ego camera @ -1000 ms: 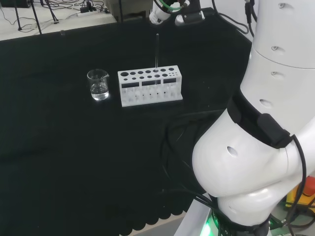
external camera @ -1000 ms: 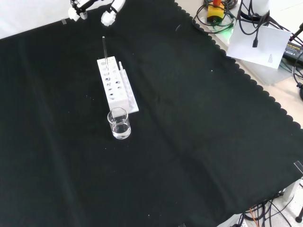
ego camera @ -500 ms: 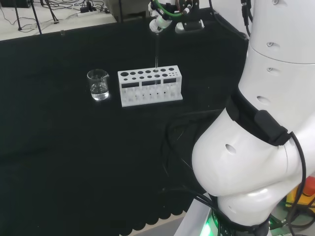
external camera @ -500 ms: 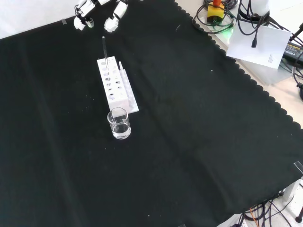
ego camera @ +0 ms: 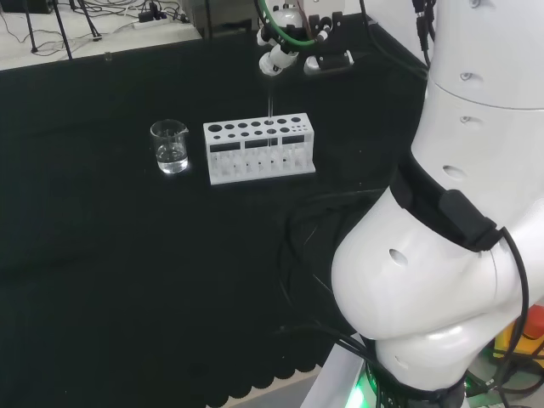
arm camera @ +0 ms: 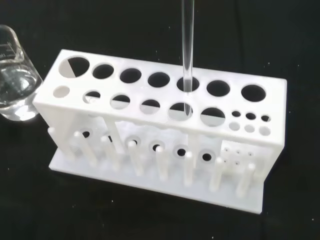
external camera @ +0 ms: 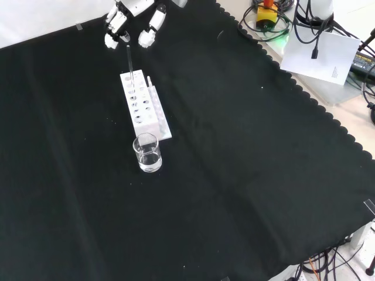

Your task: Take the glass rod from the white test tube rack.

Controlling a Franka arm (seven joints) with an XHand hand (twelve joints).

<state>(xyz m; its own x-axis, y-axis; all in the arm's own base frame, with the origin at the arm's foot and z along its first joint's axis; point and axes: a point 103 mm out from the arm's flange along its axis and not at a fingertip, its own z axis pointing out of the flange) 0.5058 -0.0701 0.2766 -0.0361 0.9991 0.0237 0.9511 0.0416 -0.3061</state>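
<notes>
My arm (ego camera: 459,212) is glossy white, built of big rounded links with small round recesses dotted along the shells, and a black band wraps the joint between two of them. A thin black cable runs down its side, and a green light glows at its base. The robot hand (ego camera: 285,47) is white with black parts, white fingertips (external camera: 112,41), and green cabling looping into it.

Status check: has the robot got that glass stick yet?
Hand open at glass rod top, no grip. Rod upright in white rack. Nothing blocking.
</notes>
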